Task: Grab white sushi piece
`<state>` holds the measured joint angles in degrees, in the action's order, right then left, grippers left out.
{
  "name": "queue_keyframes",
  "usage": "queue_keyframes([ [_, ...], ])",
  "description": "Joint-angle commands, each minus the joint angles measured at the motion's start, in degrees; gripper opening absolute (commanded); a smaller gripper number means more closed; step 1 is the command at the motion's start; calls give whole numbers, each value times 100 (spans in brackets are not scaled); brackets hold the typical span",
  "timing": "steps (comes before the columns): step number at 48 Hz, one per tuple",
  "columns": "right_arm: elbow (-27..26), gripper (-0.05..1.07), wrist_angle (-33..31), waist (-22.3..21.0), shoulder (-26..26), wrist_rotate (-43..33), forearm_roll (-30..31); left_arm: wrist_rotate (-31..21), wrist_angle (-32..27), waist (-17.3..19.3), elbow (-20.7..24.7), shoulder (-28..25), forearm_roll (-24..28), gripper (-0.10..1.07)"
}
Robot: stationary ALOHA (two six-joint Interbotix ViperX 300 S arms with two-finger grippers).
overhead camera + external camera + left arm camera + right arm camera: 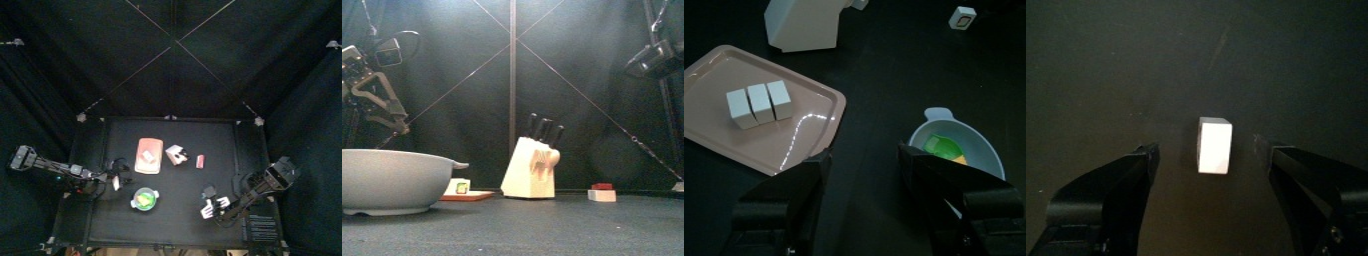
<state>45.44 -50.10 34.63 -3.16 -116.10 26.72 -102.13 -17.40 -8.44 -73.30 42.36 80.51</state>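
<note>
Hovering my right gripper (1211, 165) over the small white rectangular sushi piece (1215, 146) at the table's near right — jaws spread, untouched; left gripper (862, 178) spread too.

A large pale bowl (393, 180) sits close at the left on the dark worktop (543, 230). Behind its rim lies a pinkish tray (472, 196). A cream knife block (532, 167) (black handles poking out on top) stands mid-picture. Farther right rests a small white piece topped with red (601, 192). Both arms hang high behind.
</note>
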Motion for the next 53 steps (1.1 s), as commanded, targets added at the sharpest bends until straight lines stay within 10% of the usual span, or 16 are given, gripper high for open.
queue_keyframes([
  [1, 70, 102, 281, -88, -158, -18, -18, -9, -9, 18, 79, -18, -9, 90],
  [34, 316, 55, 914, -176, -26, 0, -141, -9, -9, 53, 62, -18, -44, 90],
  [53, 18, 50, 633, -202, -255, 53, 308, -9, -9, 53, 62, -18, -44, 90],
])
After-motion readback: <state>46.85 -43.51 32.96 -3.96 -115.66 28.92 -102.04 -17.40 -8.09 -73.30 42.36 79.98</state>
